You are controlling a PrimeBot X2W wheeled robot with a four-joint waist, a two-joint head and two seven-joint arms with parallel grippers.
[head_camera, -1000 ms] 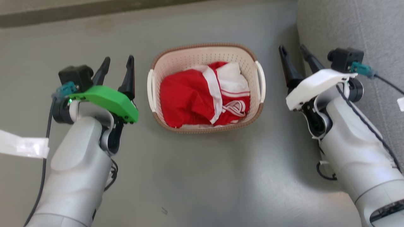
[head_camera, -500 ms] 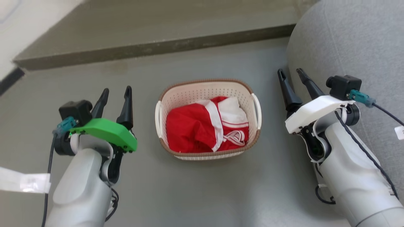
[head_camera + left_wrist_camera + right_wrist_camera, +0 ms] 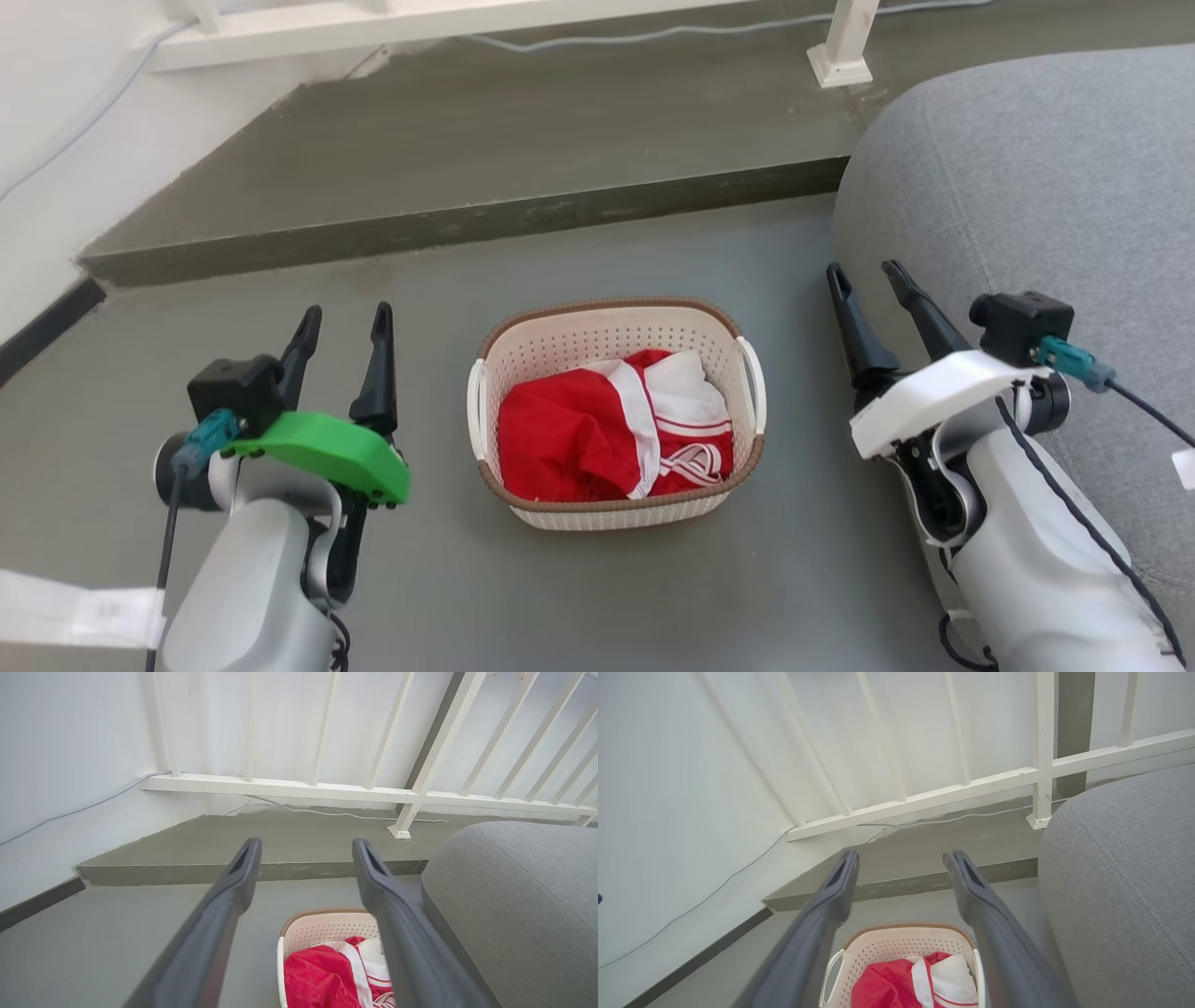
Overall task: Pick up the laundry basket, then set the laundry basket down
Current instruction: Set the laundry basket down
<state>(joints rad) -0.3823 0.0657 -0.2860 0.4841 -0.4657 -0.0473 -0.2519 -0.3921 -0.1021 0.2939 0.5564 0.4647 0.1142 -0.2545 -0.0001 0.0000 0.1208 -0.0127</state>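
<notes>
The laundry basket [image 3: 597, 343] stands on the grey floor between my arms, cream-white and perforated, with a brown rim, white side handles and red-and-white clothes inside. Its far part also shows low in the left wrist view as the laundry basket [image 3: 327, 926] and in the right wrist view as the laundry basket [image 3: 896, 947]. My left gripper [image 3: 344, 322] hangs open to the basket's left, clear of it. On the other side my right gripper [image 3: 864, 277] is open too, apart from the handle. Both hold nothing.
A grey upholstered sofa [image 3: 1027, 187] bulges in at the right, close behind my right arm. A raised concrete step [image 3: 467, 224] runs across behind the basket, with a white railing [image 3: 327, 788] and a cable beyond. A white wall [image 3: 56, 140] borders the left.
The head camera has tilted up and back, so the basket sits lower and smaller in view and the railing and more of the step and sofa have appeared. Both grippers stay open beside the basket.
</notes>
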